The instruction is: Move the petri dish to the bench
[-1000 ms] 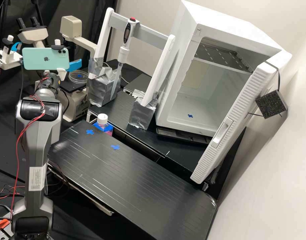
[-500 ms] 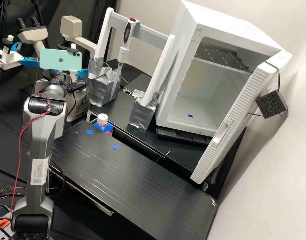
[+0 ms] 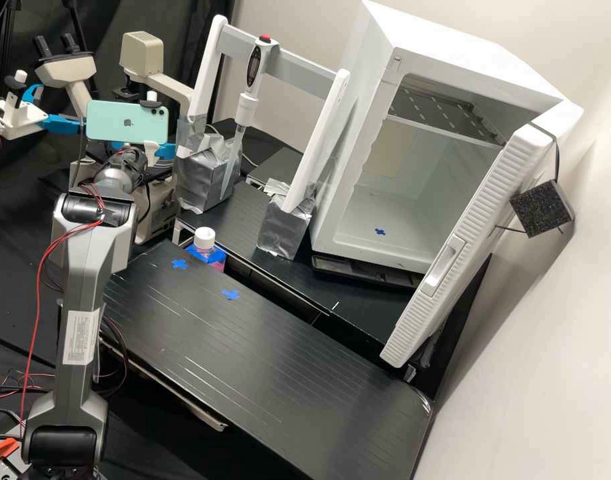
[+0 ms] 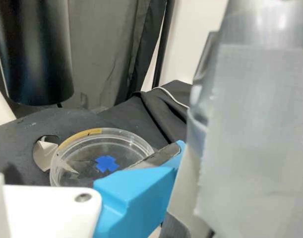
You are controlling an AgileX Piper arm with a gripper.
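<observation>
Room first: long matte-black rectangular bench (image 3: 272, 360) has a wide flat stretch from its two blue tape crosses (image 3: 230, 295) to the corner nearest the white incubator door (image 3: 452, 260). Door's swung open, its bottom corner out past the bench's rear edge. Dark gap btwn bench & rear black shelf (image 3: 292, 277); white-capped bottle w/ pink liquid & blue tape (image 3: 215, 257) sits in it, v. near rear edge by the crosses. White pipette stand w/ silver-taped feet (image 3: 285, 227) is on the shelf behind.

Round clear shallow petri dish (image 4: 87, 153) is on the flat black microscope stage (image 4: 22, 131), blue cross seen thru it, round stage hole just beside rim. Black cylinder (image 4: 34, 54) hangs above stage, to one side. Large grey surface (image 4: 255, 139) v. close to cam beside finger; can't tell what it is.

Dark grey jointed arm (image 3: 85, 280) stands upright from base, bends at top joint, wrist out toward beige microscope (image 3: 160, 200), mint-green phone (image 3: 126, 122) mounted over wrist. White gripper w/ blue fingers (image 3: 144, 148) is at the stage, fingers (image 4: 136, 198) apart, nothing clenched; one overlaps the dish's near rim in wrist view, contact unclear.
</observation>
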